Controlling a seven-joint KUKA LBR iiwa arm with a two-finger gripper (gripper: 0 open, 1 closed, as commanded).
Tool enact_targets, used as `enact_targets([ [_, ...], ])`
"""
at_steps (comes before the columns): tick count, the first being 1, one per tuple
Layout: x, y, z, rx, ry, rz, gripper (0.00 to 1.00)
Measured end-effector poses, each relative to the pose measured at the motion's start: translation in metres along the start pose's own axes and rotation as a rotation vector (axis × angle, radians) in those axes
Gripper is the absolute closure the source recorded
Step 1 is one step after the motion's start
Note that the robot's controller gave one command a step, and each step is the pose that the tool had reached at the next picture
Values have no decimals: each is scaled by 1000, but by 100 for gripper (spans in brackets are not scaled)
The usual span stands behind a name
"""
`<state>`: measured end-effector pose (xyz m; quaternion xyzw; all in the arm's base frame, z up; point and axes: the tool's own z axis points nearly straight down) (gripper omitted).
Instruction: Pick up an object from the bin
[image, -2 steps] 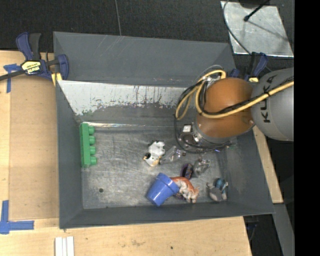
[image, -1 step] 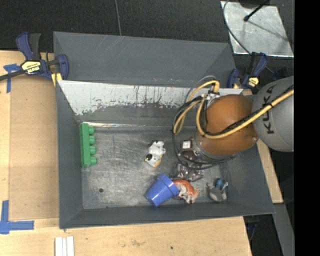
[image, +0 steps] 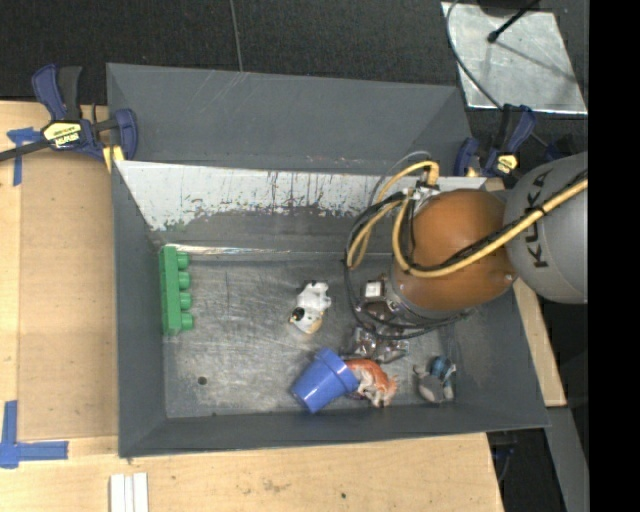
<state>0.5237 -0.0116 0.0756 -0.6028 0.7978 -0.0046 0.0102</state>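
My gripper (image: 378, 340) hangs low over the bin's right front, below the arm's orange cover. Right under it lies a small orange and white toy (image: 372, 381), touching or nearly touching the fingertips. A blue cup (image: 322, 381) lies on its side just left of that toy. A little grey and blue figure (image: 436, 379) rests to the right of the gripper. Further left sits a small white and yellow toy animal (image: 311, 306).
A long green studded brick (image: 176, 291) lies along the bin's left side. The arm with its orange cover and yellow cables reaches in from the right, over the bin's right wall.
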Motion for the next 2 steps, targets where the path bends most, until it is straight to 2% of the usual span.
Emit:
enact_targets([
  [2,0,0,0,0,0,0,100],
])
